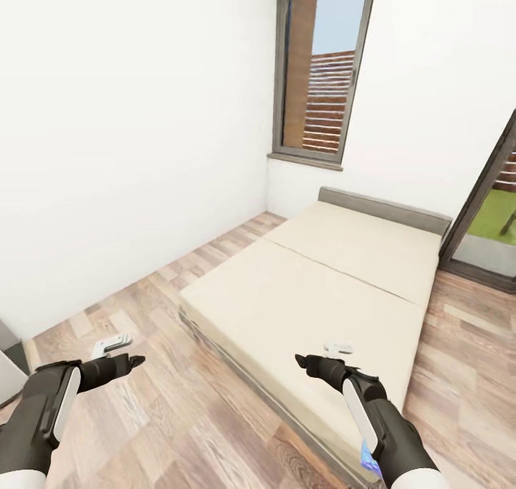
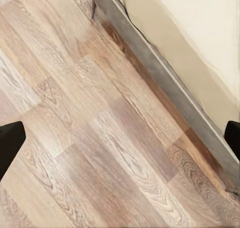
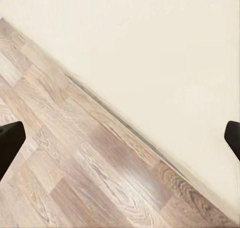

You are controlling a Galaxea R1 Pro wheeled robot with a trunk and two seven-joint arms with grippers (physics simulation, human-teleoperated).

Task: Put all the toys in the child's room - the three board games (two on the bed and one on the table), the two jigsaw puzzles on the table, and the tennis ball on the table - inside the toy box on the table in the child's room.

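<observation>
We face the bed, its beige mattress bare but for a blue board game partly in view at the near corner, with the left claw over the plank floor and the right claw over the mattress edge, both spread wide and holding nothing.

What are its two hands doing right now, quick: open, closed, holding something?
Left hand: open, holding nothing, over the wood floor.
Right hand: open, holding nothing, above the edge of the bed.
</observation>
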